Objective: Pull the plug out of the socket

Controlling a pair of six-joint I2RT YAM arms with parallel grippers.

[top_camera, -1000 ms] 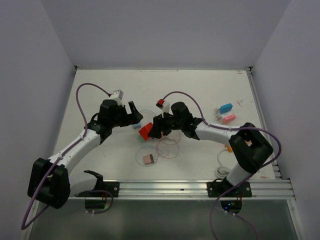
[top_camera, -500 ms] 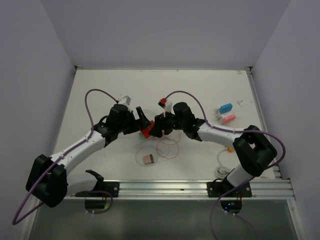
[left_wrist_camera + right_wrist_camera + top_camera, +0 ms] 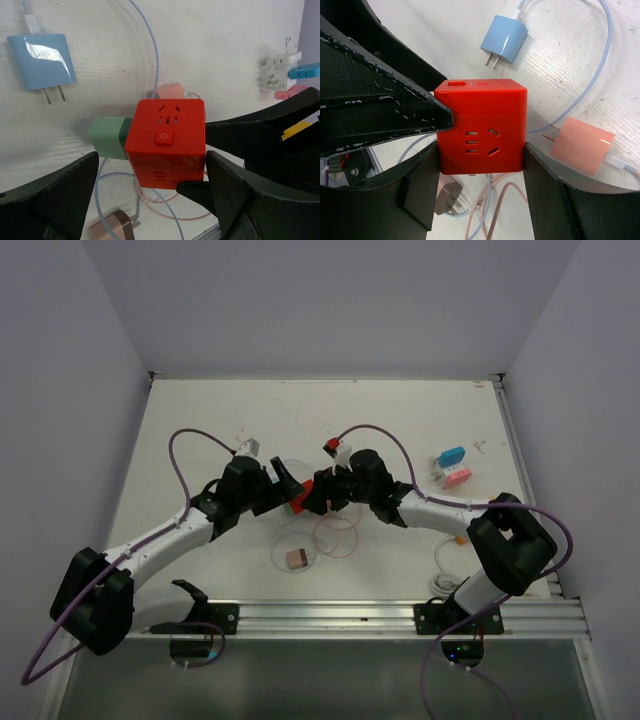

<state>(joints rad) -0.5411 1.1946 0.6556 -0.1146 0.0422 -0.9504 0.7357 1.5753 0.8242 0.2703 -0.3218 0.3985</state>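
A red cube socket point(image 3: 482, 132) is clamped between the two fingers of my right gripper point(image 3: 481, 150) and held just above the table. It also shows in the top view point(image 3: 296, 503) and the left wrist view point(image 3: 167, 145). A green plug point(image 3: 107, 137) sits in the cube's left face; it is hidden in the right wrist view. My left gripper point(image 3: 152, 155) is open, its fingers spread wide on either side of the plug and cube without touching them. In the top view the left gripper point(image 3: 284, 483) meets the right gripper point(image 3: 314, 495) at the cube.
A blue charger point(image 3: 42, 55) and a pink charger point(image 3: 582, 145) lie behind the cube with their cables. A brown plug point(image 3: 296, 558) lies on looped cables nearer the arms. Blue and pink adapters point(image 3: 453, 466) lie at the right.
My left arm has swung right and its open fingers now straddle the red cube and green plug. The right gripper has held the cube nearly still.
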